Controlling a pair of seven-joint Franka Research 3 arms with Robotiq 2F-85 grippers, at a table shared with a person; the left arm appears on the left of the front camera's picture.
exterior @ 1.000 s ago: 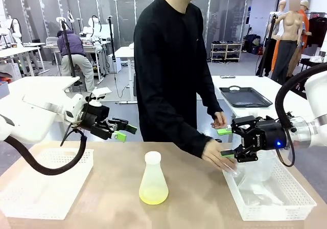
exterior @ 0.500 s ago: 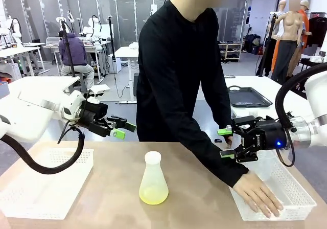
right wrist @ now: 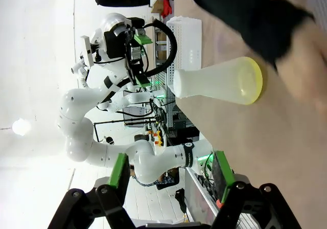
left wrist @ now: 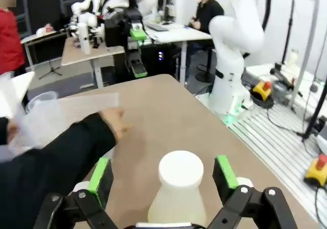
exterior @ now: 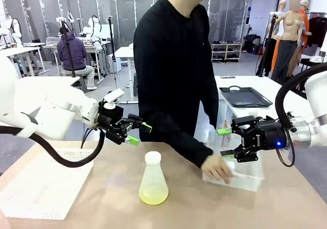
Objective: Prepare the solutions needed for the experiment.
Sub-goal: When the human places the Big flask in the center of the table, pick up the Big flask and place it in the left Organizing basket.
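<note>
Pre-grasp: left claw on flask
Solutions shallow in flask, mid counter. Left claw wide open, empty, just behind the neck; I'd drop and close next. Right claw open, empty, above person's hand on clear tray

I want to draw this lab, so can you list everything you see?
flask: 1, cloudy white, table middle
solutions: 1 shallow layer, yellow-green, flask bottom
basket: 1, white, table's left
container: 1, pale see-through, table's right
tray: 1, black, far white table
table: 1, tan
person's hand: 1, at the container's edge
left gripper: 1, black and green, open, up-left of flask
right gripper: 1, black and green, open, by the container
</note>
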